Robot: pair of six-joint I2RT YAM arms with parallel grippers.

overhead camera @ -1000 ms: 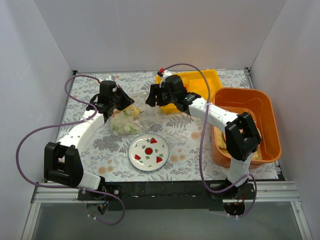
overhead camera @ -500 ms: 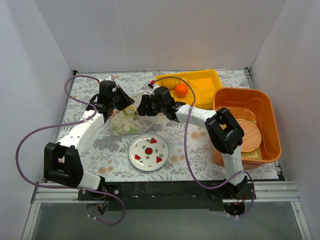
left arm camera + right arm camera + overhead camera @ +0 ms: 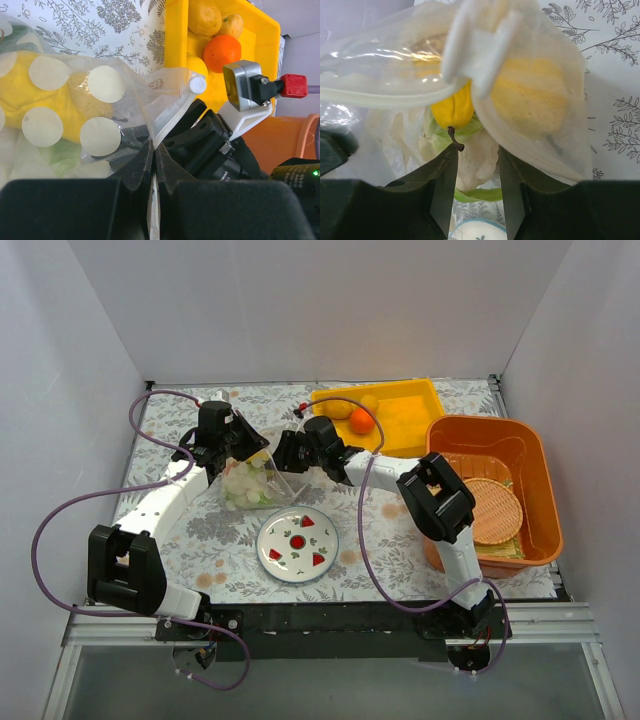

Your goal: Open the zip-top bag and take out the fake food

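The plate (image 3: 330, 540) is white with red fruit motifs (green flecks too), on a grey leaf-print bench (image 3: 200, 530). The clear zip-top bag (image 3: 262, 485) shows yellow and pale fake food (image 3: 243, 490); at two o'clock, a yellow tray (image 3: 410, 425).

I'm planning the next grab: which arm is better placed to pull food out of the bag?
The right. The right gripper is open at the mouth of the zip-top bag, a yellow fruit just ahead of its fingers; the left gripper is shut on the bag's edge.
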